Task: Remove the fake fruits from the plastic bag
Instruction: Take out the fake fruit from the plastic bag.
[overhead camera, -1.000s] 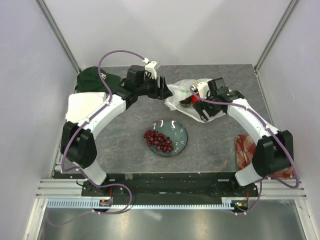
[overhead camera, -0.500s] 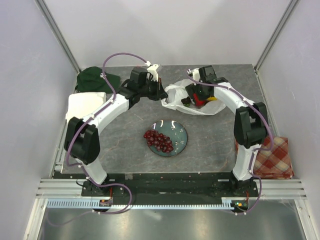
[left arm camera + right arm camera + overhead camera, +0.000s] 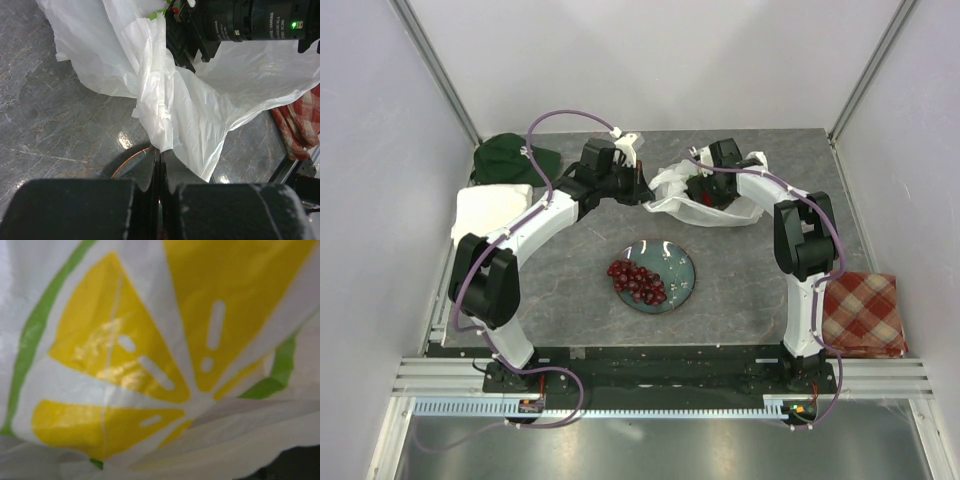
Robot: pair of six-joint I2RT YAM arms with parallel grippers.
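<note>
The white plastic bag (image 3: 720,205) lies crumpled at the back of the table. My left gripper (image 3: 642,190) is shut on the bag's left edge; in the left wrist view its jaws (image 3: 160,151) pinch a fold of the bag (image 3: 170,95). My right gripper (image 3: 705,183) is pushed into the bag's mouth, its fingers hidden. The right wrist view shows only bag film with a yellow lemon print (image 3: 125,350). A dark red grape bunch (image 3: 637,281) lies on the teal-grey plate (image 3: 681,264). The other fruits are mostly hidden.
A red checked cloth (image 3: 861,312) lies at the right edge. A dark green cap (image 3: 506,156) and a white block (image 3: 490,210) sit at the back left. The right arm's wrist camera (image 3: 245,22) hangs close above the bag.
The right arm has swung left and its gripper has gone deeper into the bag's mouth, uncovering the checked cloth. The yellow fruit no longer shows. The left gripper has shut on the bag.
</note>
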